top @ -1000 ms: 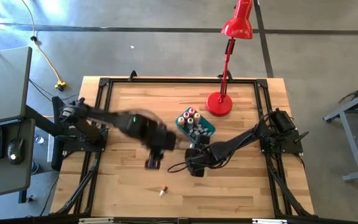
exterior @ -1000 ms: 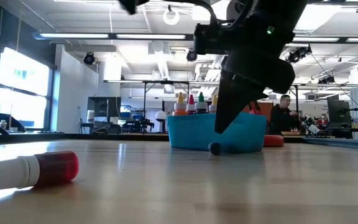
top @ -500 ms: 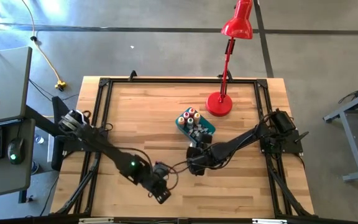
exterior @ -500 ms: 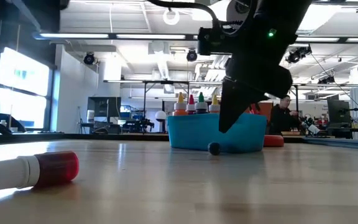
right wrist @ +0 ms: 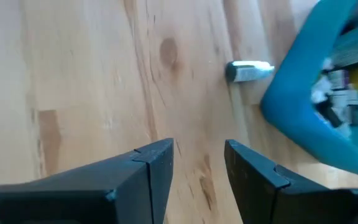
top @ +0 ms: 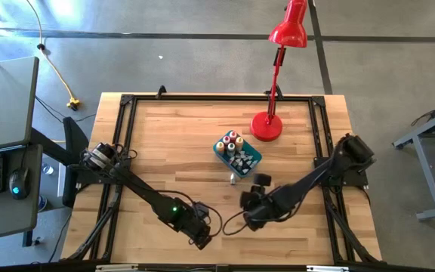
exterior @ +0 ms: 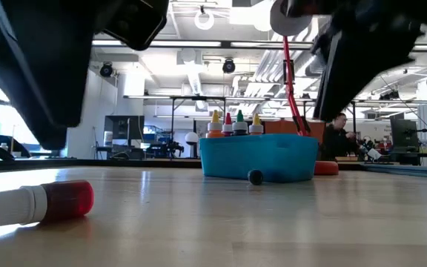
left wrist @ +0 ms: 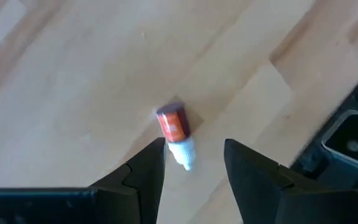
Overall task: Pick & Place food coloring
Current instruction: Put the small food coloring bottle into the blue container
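At the lower left of the low view you see a red dropper bottle (exterior: 47, 202) lying on its side on the wooden table (top: 165, 143), long axis running across the frame, its white cap toward the left edge and its red body toward the right. In the left wrist view the same bottle (left wrist: 174, 134) lies flat with its white tip pointing toward the fingers and its red end away from them.

Your left gripper (left wrist: 191, 163) hovers above that bottle near the lower middle of the high view (top: 200, 237), fingers spread with a clear gap and nothing between them.

Move right in the high view and you find your right gripper (top: 251, 215), just right of centre in the lower half, also spread and empty; its wrist view (right wrist: 199, 163) shows bare wood between the fingers.

Above it, near the frame's centre, sits the teal tub (top: 254, 159) with bottles (top: 231, 141) standing upright inside, caps up. A small grey-capped bottle (top: 233, 178) lies on its side just beside the tub's lower edge. The red desk lamp (top: 276, 68) stands at the upper right.
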You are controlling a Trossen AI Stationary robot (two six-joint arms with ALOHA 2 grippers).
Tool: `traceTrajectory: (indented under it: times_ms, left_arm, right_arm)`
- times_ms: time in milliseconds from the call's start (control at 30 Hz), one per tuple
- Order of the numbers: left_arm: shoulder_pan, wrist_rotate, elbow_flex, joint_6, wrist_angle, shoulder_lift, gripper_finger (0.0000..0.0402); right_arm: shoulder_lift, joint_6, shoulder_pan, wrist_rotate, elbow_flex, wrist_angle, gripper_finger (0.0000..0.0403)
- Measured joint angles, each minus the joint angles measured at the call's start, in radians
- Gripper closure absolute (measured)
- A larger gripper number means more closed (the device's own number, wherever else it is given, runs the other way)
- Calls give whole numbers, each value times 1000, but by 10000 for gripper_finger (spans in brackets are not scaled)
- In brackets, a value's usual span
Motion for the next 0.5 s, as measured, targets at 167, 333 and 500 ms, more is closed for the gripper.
traceTrajectory:
  times_ms: [167,333,500]
  left_arm:
    - [6,-38,1,16,-6,13,239]
    - [6,-3,0,27,1,64,239]
    - [6,17,5,78,4,103,239]
  right_arm:
    - [-92,35,29,34,0,-18,265]
    - [-165,85,72,142,0,-17,265]
    - [-194,105,120,212,0,-9,265]
